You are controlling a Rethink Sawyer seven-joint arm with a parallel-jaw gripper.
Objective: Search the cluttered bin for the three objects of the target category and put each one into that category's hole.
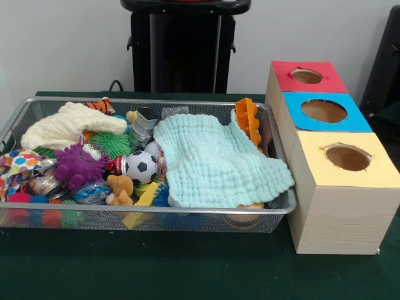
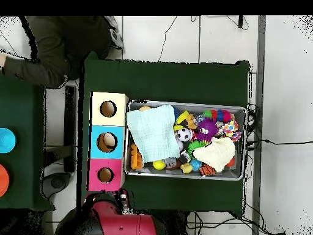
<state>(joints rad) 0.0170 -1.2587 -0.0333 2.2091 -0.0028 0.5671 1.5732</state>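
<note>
The wire mesh bin (image 1: 150,211) sits on the green table, packed with toys. A pale mint cloth (image 1: 212,162) covers its right half and a cream cloth (image 1: 69,125) lies at the back left. A purple spiky creature (image 1: 78,165), a soccer ball (image 1: 141,167), a green spiky ball (image 1: 111,144), a brown teddy (image 1: 120,189) and an orange toy (image 1: 248,119) show among the clutter. The blue-topped box's hole (image 1: 324,110) is to the right of the bin, also seen in the overhead view (image 2: 106,142). The bin shows there too (image 2: 244,141). No gripper shows in the front view.
The red-topped box (image 1: 331,78) and the yellow-topped box (image 1: 375,172) flank the blue one in a row. The black pedestal (image 1: 184,47) stands behind the bin. The red robot arm (image 2: 122,223) is at the overhead's bottom. A person's sleeve (image 2: 55,49) is at its top left.
</note>
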